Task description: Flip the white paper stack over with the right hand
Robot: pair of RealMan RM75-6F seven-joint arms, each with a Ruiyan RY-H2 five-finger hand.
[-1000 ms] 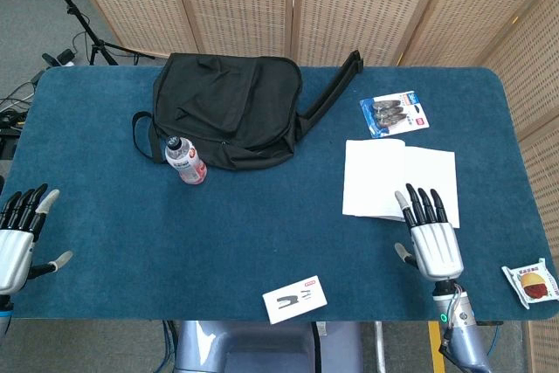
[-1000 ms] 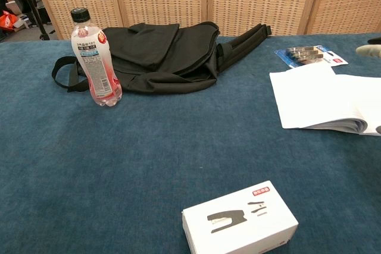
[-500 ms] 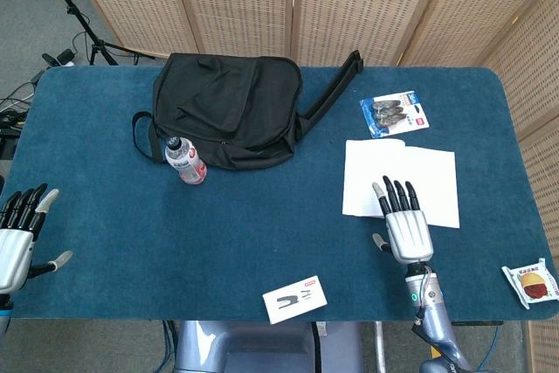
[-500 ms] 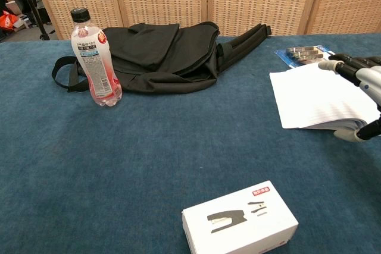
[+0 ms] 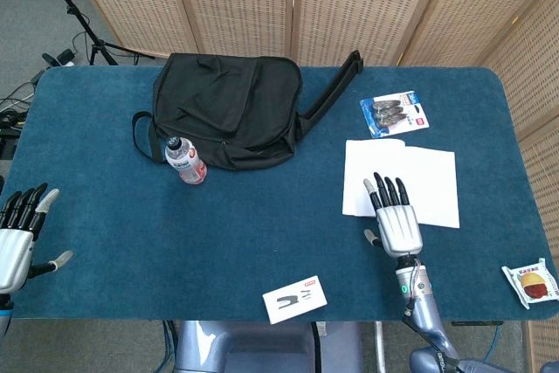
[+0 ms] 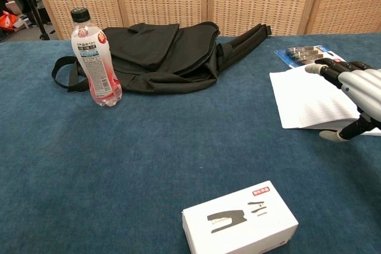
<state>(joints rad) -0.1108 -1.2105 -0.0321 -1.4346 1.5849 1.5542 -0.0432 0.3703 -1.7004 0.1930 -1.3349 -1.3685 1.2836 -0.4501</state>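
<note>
Your right robot hand (image 5: 398, 220) is hovering wide, holding nothing, over the white paper stack (image 5: 417, 172). Floppy, light sheets; I'd be lifting its near edge.

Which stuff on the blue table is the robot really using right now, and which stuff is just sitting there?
For the job:
white paper stack
right hand, fingers spread over the stack's near edge

Just lying about:
black bag
water bottle
small white box
blister pack
snack packet
left hand, open at the table's edge
</note>
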